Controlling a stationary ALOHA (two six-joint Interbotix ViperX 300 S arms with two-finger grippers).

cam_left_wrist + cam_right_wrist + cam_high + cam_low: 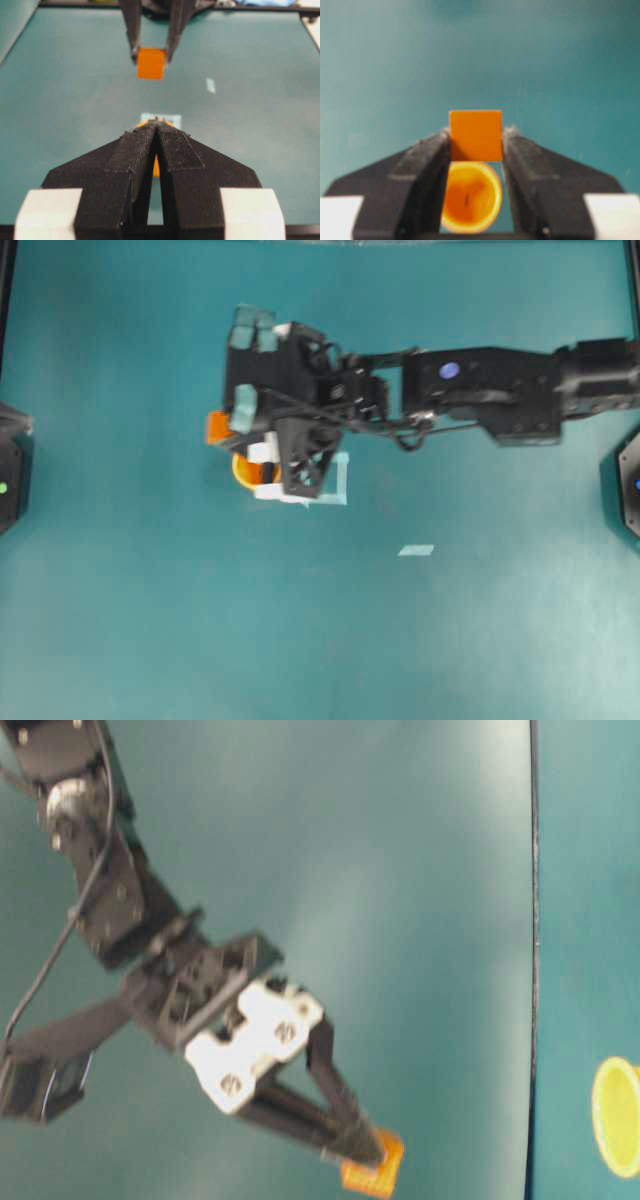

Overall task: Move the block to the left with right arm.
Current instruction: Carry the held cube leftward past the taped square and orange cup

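Note:
The small orange block (475,135) sits pinched between the black fingers of my right gripper (476,139), which is shut on it. From overhead, the right arm reaches in from the right, and the block (217,427) pokes out at the gripper's left end. It hangs above the table, seen from the left wrist (151,63) and at table level (375,1167). The yellow-orange cup (470,197) stands below, just to the lower right of the block as seen from overhead. My left gripper (157,123) is shut with nothing in it, pointing at the cup.
The cup (243,469) is mostly hidden under the right gripper. Pale tape marks lie on the teal table: a corner shape (341,480) and a small strip (416,550). Black arm bases sit at the left edge (10,480) and right edge (628,485).

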